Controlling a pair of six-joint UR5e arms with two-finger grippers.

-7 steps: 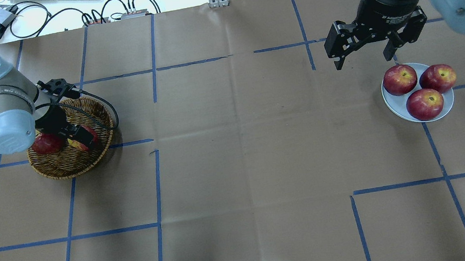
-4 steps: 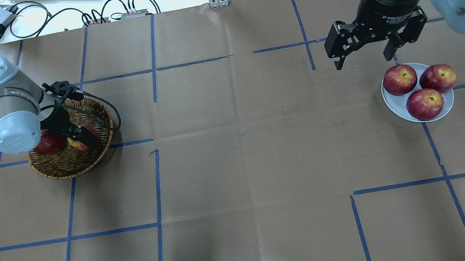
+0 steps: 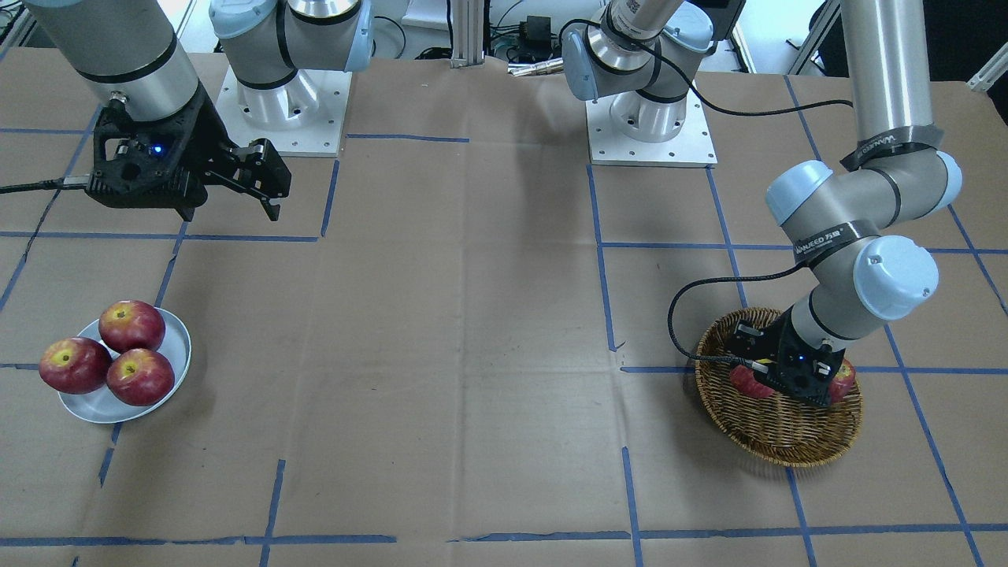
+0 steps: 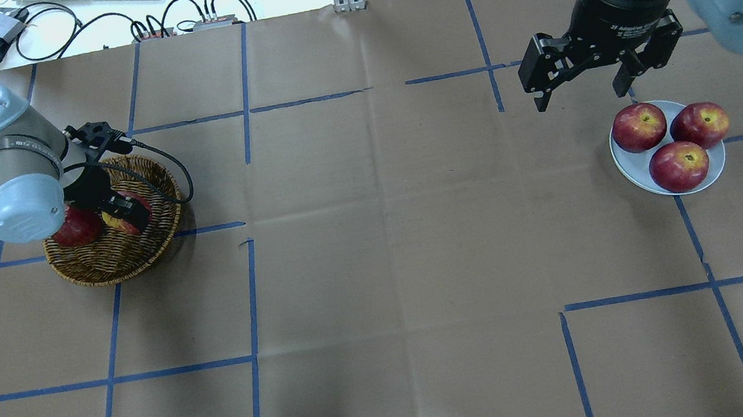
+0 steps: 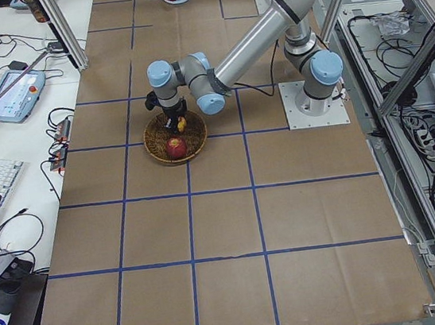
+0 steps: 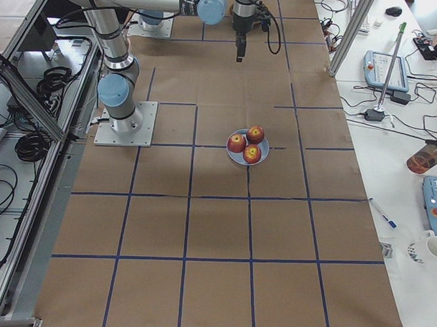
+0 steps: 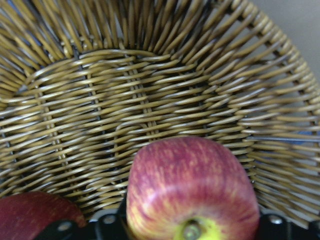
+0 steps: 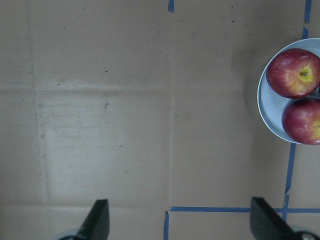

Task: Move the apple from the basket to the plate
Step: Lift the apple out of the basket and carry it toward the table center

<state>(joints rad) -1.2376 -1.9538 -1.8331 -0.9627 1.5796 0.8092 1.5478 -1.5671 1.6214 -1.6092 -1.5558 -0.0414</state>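
Watching the left tool, closed on the apple: its smooth round skin might slip free, falling beneath into the basket.

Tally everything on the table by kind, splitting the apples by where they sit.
Basket: 1
Plate: 1
Pale apple, in basket: 1
Dark-red apple, in basket: 1
Apples on plate: 3
Total: 7

Bright even light, soft faint shadows, apple in left wrist view perhaps slightly blurred
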